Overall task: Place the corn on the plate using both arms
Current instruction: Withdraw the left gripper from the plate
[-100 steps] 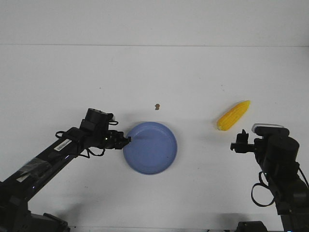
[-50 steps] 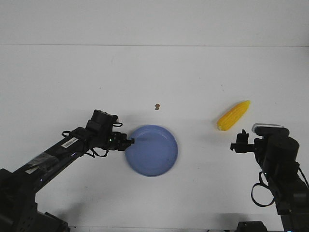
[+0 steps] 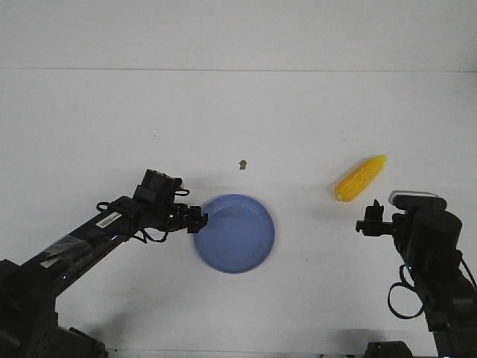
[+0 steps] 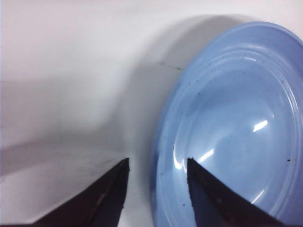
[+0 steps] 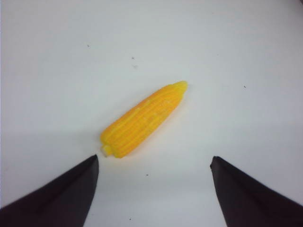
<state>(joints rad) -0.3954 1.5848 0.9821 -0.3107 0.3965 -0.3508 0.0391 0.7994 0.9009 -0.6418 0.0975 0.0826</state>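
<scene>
Right arm point(image 3: 432, 261): black, lower right of the front frame, rising from the bottom edge, a silver-grey camera block at its wrist.
Right gripper point(image 3: 367, 224): released, fingers spread wide in the right wrist view point(image 5: 151, 189), nothing between them; it hangs just below the blunt end of the corn, not touching it.
Left arm point(image 3: 82, 239): black, running from the lower left corner up and right toward the middle of the front frame, a white label on its link.
Left gripper point(image 3: 198, 219): released; in the left wrist view point(image 4: 156, 189) the two dark fingers stand a little apart with the plate's left rim between them. Whether they touch the rim I cannot tell.
Plate point(image 3: 257, 250): round, periwinkle blue, shallow, flat on the counter just below the centre of the front frame; bare inside, glossy with small dark specks in the left wrist view point(image 4: 236, 118).
Corn point(image 3: 360, 179): bright yellow, tapered, lying on the counter at centre right of the front frame, pointed tip toward the upper right, blunt end toward the lower left; well apart from the plate. In the right wrist view point(image 5: 144, 118) it lies at the middle of the frame, kernel rows visible.
Speck point(image 3: 242, 164): small brown mark on the counter, above the plate, near the frame's centre.
Counter point(image 3: 238, 112): plain white, filling most of the front frame.
</scene>
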